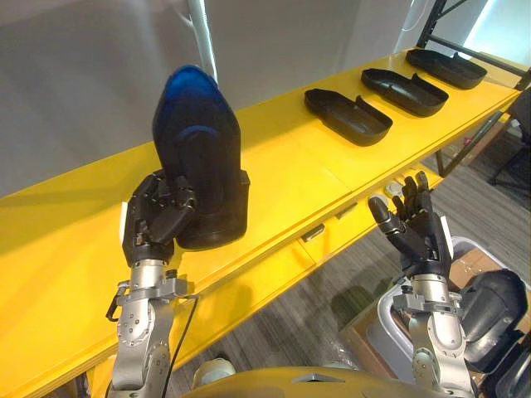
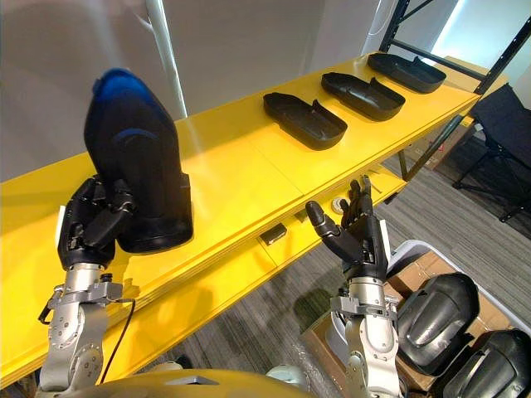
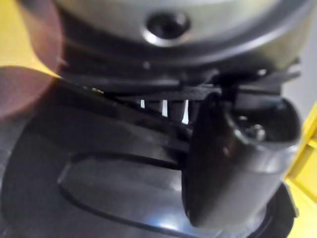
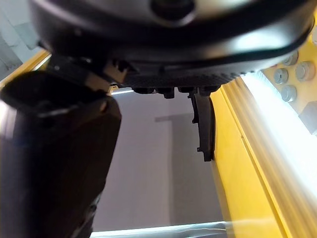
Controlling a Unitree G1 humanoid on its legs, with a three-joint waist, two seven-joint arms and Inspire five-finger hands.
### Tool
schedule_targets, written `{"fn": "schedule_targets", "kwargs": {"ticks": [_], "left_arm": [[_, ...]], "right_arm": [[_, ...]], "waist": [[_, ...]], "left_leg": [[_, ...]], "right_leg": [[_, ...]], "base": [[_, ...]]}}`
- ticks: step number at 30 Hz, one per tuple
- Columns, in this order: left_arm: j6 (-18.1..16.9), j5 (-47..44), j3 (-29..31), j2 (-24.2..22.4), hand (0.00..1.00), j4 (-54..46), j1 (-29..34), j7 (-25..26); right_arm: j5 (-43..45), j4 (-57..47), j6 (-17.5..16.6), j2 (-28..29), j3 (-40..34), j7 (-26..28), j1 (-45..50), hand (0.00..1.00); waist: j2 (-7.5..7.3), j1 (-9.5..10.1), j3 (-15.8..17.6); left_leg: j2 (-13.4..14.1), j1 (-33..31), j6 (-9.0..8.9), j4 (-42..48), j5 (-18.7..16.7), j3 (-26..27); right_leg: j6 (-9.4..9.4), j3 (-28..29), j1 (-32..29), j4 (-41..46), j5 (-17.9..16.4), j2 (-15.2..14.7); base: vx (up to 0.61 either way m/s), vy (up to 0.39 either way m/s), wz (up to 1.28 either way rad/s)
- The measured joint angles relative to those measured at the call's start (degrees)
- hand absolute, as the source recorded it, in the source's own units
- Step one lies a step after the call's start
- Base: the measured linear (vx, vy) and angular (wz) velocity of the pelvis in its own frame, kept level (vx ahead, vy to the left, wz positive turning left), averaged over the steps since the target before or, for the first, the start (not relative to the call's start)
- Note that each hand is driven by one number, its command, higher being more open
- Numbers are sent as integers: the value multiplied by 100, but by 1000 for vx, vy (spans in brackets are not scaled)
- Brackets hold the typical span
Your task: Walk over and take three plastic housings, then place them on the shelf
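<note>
My left hand [image 1: 158, 217] is shut on a black plastic housing [image 1: 202, 157] with a glossy blue-lit tip, held upright over the yellow shelf [image 1: 274, 178], its lower end at or just above the surface. In the left wrist view the thumb [image 3: 233, 158] curls against the housing [image 3: 99, 178]. Three more black housings lie open side up along the shelf to the right: one [image 1: 347, 115], another [image 1: 404, 90], and a far one [image 1: 445, 67]. My right hand [image 1: 415, 222] is open, fingers straight, in front of the shelf edge, holding nothing.
A white bin [image 2: 448, 311] on the floor at lower right holds more dark housings [image 2: 436, 308]. A cardboard box [image 2: 319, 336] lies beside it. A grey wall runs behind the shelf. A black rack post [image 1: 444, 12] stands at the far right end.
</note>
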Motion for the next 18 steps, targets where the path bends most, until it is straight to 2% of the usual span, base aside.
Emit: {"fn": "schedule_targets", "kwargs": {"ticks": [5, 10, 12, 18], "left_arm": [[333, -18, 8, 76, 0, -384, -320, -49], [794, -316, 74, 531, 0, -321, -1510, 464], [989, -374, 73, 594, 0, 190, -2138, 782], [1288, -729, 100, 705, 0, 1797, -3014, 1682]], "right_arm": [[57, 40, 121, 159, -29, 128, 311, 100], [55, 196, 374, 277, 264, 171, 508, 100], [43, 215, 407, 270, 475, 227, 507, 100], [-198, 461, 445, 260, 1057, 197, 478, 100]], "waist": [[202, -186, -103], [255, -352, -150], [257, -381, -154], [214, -500, -171]], "left_leg": [[97, 80, -94, -239, 125, 144], [199, 268, -174, -571, 309, 320], [194, 352, -184, -791, 439, 411], [184, 454, -196, -1172, 658, 473]], "right_leg": [[-87, 76, -59, -134, -64, 149], [-97, 236, -119, -207, 34, 315], [-130, 313, -163, -207, 69, 359], [-156, 345, -249, -207, 91, 441]], "base": [[-42, -33, -14], [-9, -37, -20], [1, -18, -16], [-2, -2, -3]]}}
